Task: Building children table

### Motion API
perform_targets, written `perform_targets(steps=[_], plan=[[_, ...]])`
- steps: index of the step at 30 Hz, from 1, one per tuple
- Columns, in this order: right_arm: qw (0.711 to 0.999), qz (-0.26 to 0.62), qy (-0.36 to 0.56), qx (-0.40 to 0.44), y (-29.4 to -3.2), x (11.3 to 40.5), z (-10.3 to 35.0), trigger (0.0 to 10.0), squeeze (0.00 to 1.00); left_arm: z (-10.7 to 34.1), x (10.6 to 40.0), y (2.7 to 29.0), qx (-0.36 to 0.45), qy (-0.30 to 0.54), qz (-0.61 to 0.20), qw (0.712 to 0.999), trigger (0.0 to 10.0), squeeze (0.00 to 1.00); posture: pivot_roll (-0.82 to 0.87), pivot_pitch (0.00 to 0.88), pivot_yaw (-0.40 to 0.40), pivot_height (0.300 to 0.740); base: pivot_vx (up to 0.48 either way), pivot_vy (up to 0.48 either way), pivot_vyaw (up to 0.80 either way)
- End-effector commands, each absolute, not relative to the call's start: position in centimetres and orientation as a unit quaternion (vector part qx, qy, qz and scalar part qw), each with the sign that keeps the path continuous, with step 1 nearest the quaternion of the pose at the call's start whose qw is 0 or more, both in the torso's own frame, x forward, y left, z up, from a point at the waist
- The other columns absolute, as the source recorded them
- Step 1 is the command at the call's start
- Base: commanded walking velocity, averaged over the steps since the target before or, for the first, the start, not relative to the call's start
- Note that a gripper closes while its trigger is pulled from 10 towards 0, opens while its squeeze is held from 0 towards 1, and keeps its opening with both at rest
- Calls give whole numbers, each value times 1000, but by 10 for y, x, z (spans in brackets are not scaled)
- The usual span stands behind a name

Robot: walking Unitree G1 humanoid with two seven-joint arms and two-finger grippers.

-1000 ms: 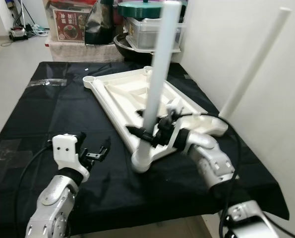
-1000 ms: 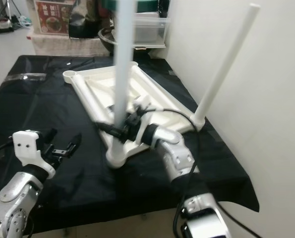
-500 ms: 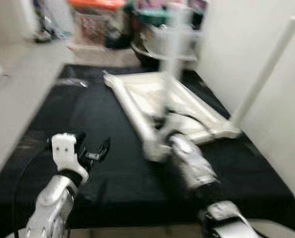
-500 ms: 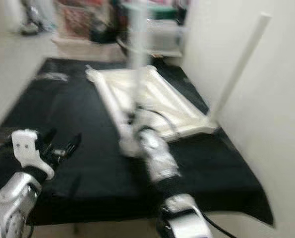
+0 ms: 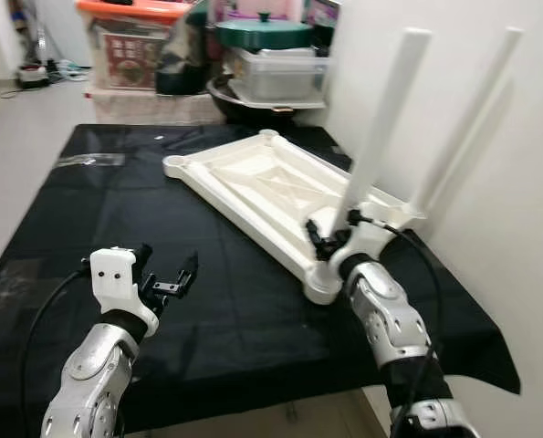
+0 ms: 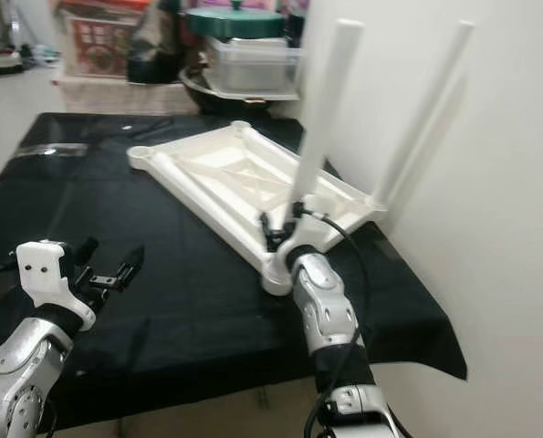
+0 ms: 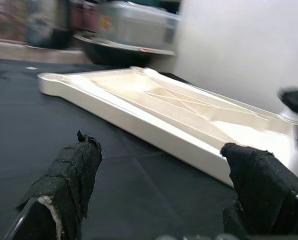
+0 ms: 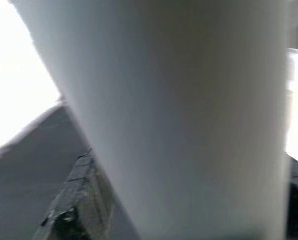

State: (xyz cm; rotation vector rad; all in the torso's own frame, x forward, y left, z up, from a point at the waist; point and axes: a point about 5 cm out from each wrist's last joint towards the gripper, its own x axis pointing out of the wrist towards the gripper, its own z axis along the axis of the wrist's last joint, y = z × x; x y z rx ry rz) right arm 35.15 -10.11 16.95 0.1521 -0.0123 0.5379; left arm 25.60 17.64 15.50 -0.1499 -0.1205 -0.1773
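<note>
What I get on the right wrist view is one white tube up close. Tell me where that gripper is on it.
Observer: The right gripper clasps the near leg low down, just above the near corner of the upside-down tabletop.
Operator: Give me the leg's angle.
Observer: It tilts, top leaning toward the wall; its foot is hidden behind the gripper.
Operator: Report the other legs.
Observer: A second leg stands at the corner by the wall; the two left corner sockets are bare.
Operator: Now the other arm.
Observer: The left gripper rests open on the black cloth, apart from the tabletop.
</note>
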Motion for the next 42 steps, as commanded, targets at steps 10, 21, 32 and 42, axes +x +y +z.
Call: perform_targets(steps=[10,21,32,42], plan=[[794,607,-44,5,-64,309,187,7451,0,151,256,175,-80,-52,-93,991,10000,0,127,0,-128,740,0,0,0],[922,384,29,-33,-74,336,142,0,0,152,253,174,-82,-53,-94,991,10000,0,119,0,-120,740,0,0,0],[980,-175,81,-41,-186,337,124,3961,0,153,253,174,-84,-55,-95,990,10000,0,88,0,-101,740,0,0,0],[968,238,-45,71,-109,355,181,10000,0,153,255,176,-83,-55,-93,991,10000,0,102,0,-109,740,0,0,0]])
